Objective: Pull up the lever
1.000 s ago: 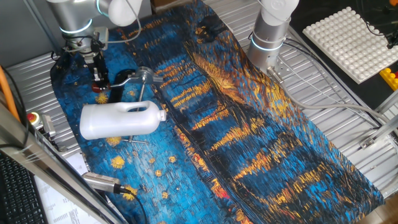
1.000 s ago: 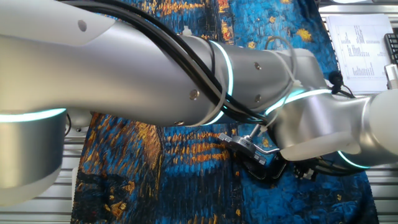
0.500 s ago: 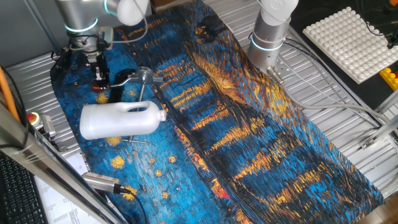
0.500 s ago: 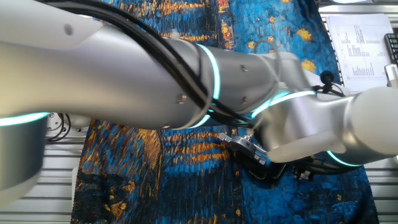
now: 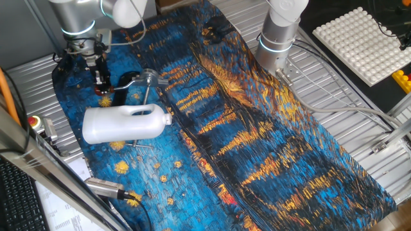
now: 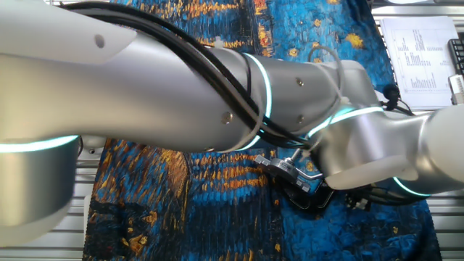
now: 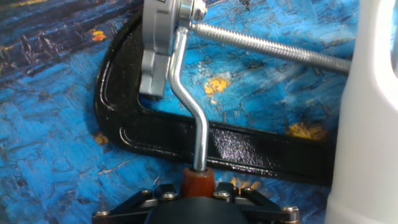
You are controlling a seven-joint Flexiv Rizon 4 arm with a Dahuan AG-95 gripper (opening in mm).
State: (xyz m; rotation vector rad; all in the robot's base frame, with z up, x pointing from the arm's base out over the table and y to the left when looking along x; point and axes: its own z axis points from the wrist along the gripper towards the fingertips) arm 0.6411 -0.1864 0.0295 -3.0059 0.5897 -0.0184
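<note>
Your end effector [image 5: 100, 82] is clamped on the lever's [image 7: 189, 106] red-brown tip, though its fingertips are cut off in hand view. The white jug [image 5: 123, 124] beside it is half out of frame there, and the arm [image 6: 217, 94] blocks most of the other fixed view.

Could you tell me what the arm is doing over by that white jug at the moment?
The arm's claw is at the red-brown tip of the lever, a slim bent metal rod hinged to a clamp with a black base. The lever lies low, not yet pulled up. The white jug lies on its side beside the clamp, untouched.
</note>
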